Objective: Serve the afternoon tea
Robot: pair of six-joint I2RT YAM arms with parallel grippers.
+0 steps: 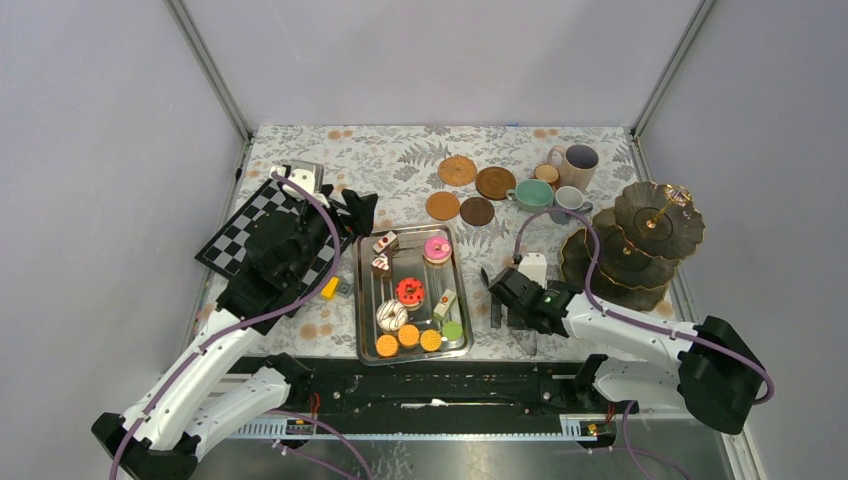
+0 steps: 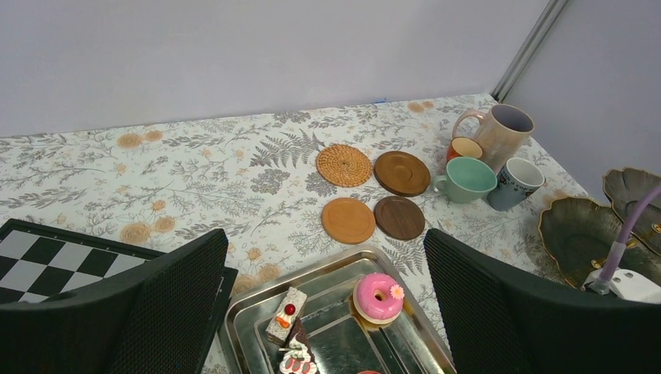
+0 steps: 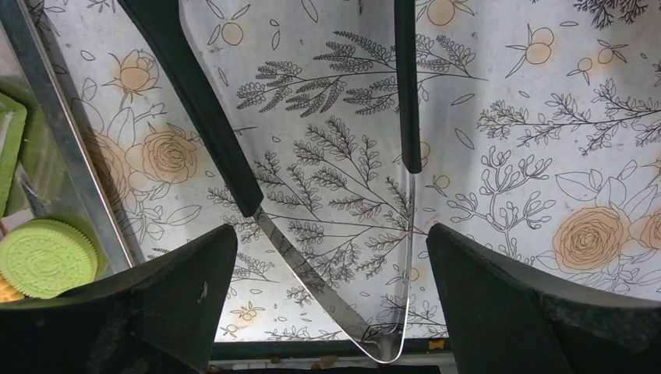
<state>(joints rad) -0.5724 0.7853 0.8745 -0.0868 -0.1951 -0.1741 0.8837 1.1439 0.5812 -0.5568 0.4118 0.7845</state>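
Toy pastries lie in the steel tray [image 1: 361,300]: a pink donut [image 1: 437,249] [image 2: 378,297], cake slices [image 1: 384,243] [image 2: 285,315], a red donut [image 1: 410,291], orange biscuits [image 1: 409,336] and a green biscuit [image 3: 47,257]. Several coasters [image 1: 457,170] [image 2: 344,164] lie behind the tray. The beige mug [image 1: 578,163], teal mug [image 2: 469,178], grey mug [image 2: 517,181] and small orange mug [image 2: 466,148] stand beside them. The dark tiered stand [image 1: 640,240] is at the right. My left gripper [image 1: 355,212] [image 2: 323,249] hangs open over the tray's far left corner. My right gripper [image 1: 498,300] [image 3: 331,257] is open, low over steel tongs [image 3: 312,273] that lie on the cloth.
A chessboard [image 1: 240,235] lies under my left arm. A yellow block [image 1: 330,288] sits left of the tray. The table's near edge runs just below the tongs' hinge in the right wrist view.
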